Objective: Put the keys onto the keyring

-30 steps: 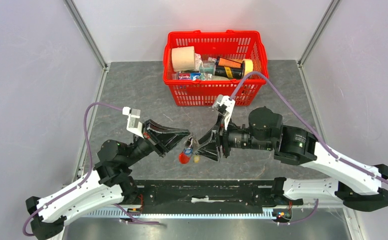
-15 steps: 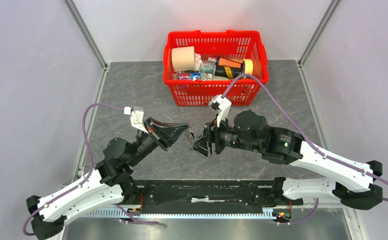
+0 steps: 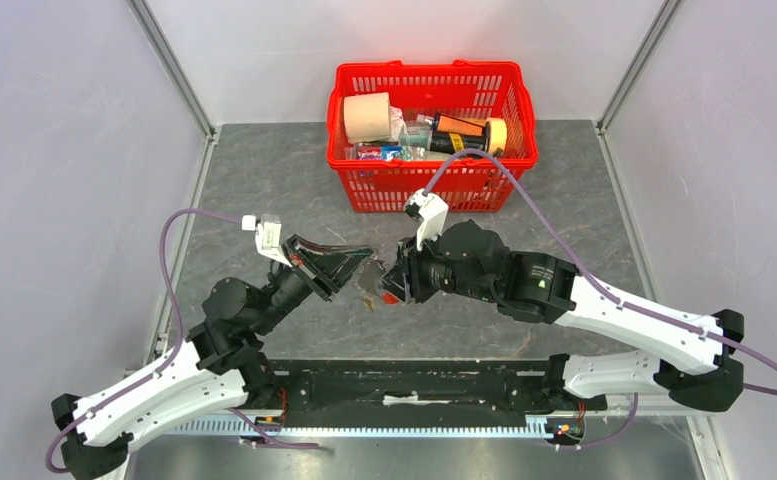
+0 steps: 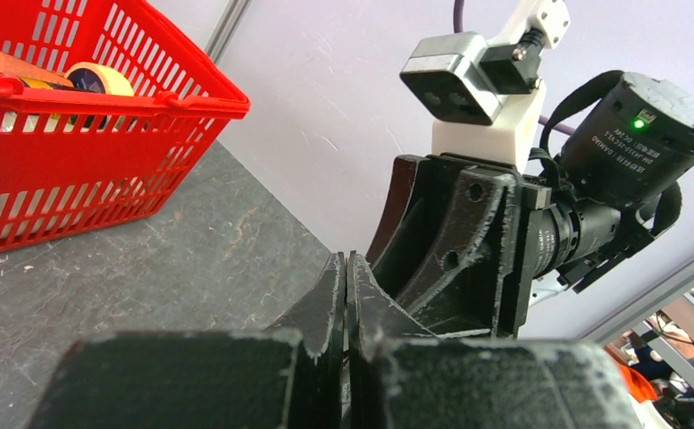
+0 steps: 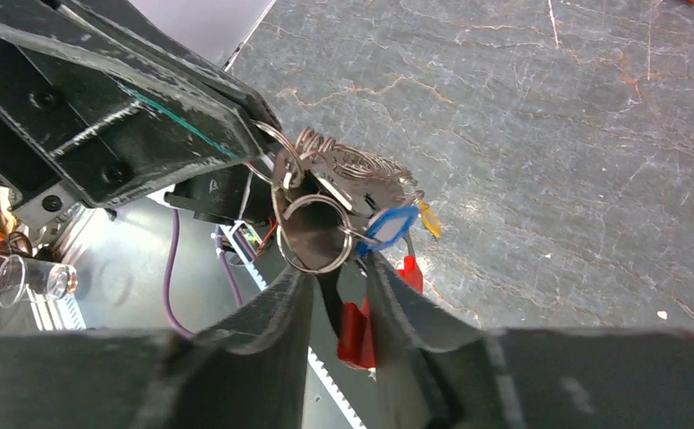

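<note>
The left hand (image 3: 368,264) is shut tight on the keyring (image 5: 343,165). It holds it up off the table (image 5: 548,134) so it hangs free. The right hand (image 5: 338,268) faces it, fingers a bit apart, tips at the blue key (image 5: 389,225), maybe to work it on.

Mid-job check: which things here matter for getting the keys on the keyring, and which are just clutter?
Job:
keyring, hanging from the shut left hand
blue-tagged key in the bundle
right hand beside it

Clutter:
red basket
beige roll and yellow tape roll inside it
</note>
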Tool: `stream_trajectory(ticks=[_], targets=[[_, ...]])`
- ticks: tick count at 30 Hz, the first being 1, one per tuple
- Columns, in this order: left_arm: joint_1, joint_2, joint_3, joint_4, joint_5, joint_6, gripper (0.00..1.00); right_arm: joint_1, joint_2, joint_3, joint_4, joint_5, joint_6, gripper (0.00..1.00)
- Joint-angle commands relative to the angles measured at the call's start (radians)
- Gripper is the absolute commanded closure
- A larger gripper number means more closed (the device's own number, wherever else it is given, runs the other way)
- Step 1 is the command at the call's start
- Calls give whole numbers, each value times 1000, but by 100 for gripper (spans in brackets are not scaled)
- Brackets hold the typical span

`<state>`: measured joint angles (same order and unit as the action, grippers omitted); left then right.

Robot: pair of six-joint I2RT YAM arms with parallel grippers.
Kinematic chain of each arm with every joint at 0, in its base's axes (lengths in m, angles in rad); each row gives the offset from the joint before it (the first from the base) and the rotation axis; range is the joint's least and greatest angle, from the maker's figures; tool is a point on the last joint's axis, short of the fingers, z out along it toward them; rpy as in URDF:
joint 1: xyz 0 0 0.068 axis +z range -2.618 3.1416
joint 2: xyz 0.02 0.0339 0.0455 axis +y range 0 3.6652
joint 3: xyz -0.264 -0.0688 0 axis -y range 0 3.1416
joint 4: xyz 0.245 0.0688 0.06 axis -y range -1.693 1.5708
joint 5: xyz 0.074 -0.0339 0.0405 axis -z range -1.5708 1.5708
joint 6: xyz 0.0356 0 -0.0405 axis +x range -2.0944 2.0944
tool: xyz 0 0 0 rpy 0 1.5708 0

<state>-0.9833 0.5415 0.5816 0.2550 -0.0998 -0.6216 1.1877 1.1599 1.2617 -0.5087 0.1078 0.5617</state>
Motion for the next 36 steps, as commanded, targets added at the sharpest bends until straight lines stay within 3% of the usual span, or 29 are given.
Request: stream_trajectory(ticks=[1, 7, 13, 22, 28, 36], targets=[[2, -23, 4, 25, -36, -26, 98, 4, -9, -4, 31, 45, -7, 70], [2, -31, -10, 9, -62, -20, 98, 4, -30, -26, 19, 89, -13, 99], [2, -29, -24, -22, -97, -18, 97, 2, -48, -47, 4, 119, -31, 100], [2, -4, -35, -103, -159, -19, 71, -9, -42, -87, -5, 96, -49, 100], [2, -11, -49, -142, -190, -24, 53, -85, -46, -132, -18, 31, -43, 100], [2, -57, -66, -178, -207, -29, 51, -253, -53, -260, 46, -105, 13, 100]])
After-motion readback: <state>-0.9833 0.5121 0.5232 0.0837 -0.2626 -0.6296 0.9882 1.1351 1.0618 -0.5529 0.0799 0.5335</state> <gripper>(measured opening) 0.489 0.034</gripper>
